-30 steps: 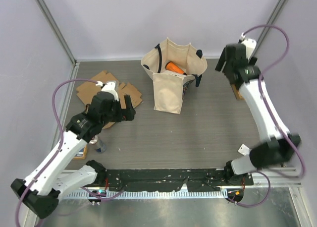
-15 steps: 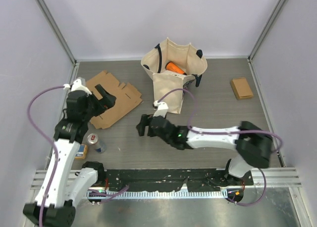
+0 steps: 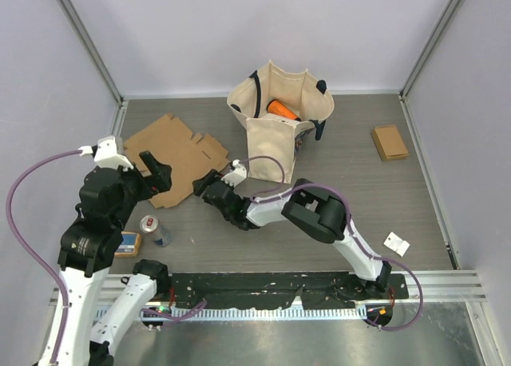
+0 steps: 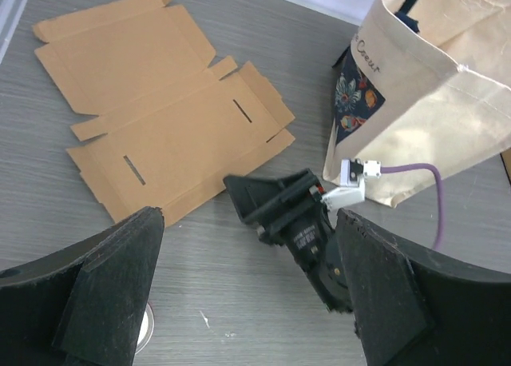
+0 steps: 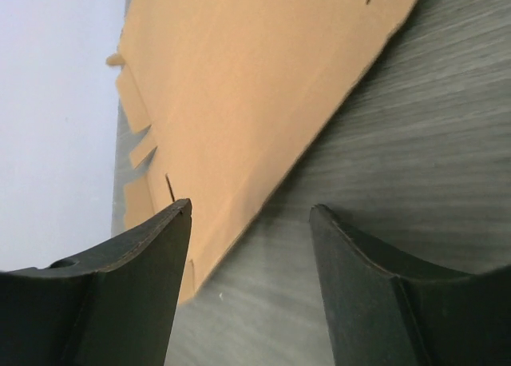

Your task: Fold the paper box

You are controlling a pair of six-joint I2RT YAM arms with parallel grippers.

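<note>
Paper box (image 3: 172,152): an unfolded cardboard blank lying flat near the far-left corner of the bench, flaps spread, two slots showing in my left wrist view.
My right gripper (image 3: 206,186): low over the bench, just beside the blank's near-right edge – I cannot tell whether it touches. Fingers apart, nothing between them.
My left gripper (image 3: 150,173): raised over the blank's near edge, by the left edge of the bench, fingers spread wide and holding nothing.
Tote bag (image 3: 275,138): upright at the middle of the far edge, an orange object (image 3: 279,109) inside.
Drink can (image 3: 153,228): upright near the near-left corner.
Small brown box (image 3: 389,142): closed – by the right edge, well apart from the blank.
</note>
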